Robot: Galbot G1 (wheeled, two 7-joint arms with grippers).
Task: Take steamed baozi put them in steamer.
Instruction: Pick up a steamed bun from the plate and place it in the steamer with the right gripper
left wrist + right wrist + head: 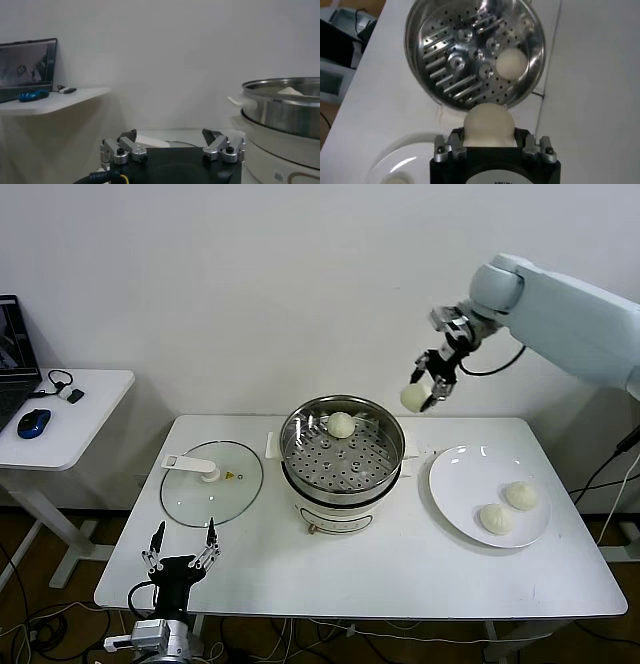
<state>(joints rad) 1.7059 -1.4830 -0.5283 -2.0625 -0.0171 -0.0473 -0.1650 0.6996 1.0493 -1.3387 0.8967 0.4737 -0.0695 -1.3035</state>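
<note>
The right gripper is raised in the air above the desk, between the steamer and the plate, closer to the steamer's right rim. It is clenched on one baozi. In the right wrist view this held baozi sits between the two fingers, filling the gap, with its rounded top protruding past the gripper body. Seen from that camera, the steamer lies below and ahead of the held bun, not directly under it.

The steamer stands near the middle of the desk on its white base. Its perforated tray is exposed. One baozi already rests on the tray at the far side, close to the rim; the right wrist view shows the same bun against the tray's edge.

Two baozi lie on the plate at the right of the desk, close beside each other, well apart from the gripper.

The glass lid lies flat on the desk to the left of the steamer, just beside it.

The left gripper is parked low at the near left edge of the desk, in front of the lid. Its fingers are spread apart and hold nothing. In the left wrist view the steamer wall stands off to one side of it, untouched.

A side table stands left of the desk, carrying a laptop and a blue mouse.
</note>
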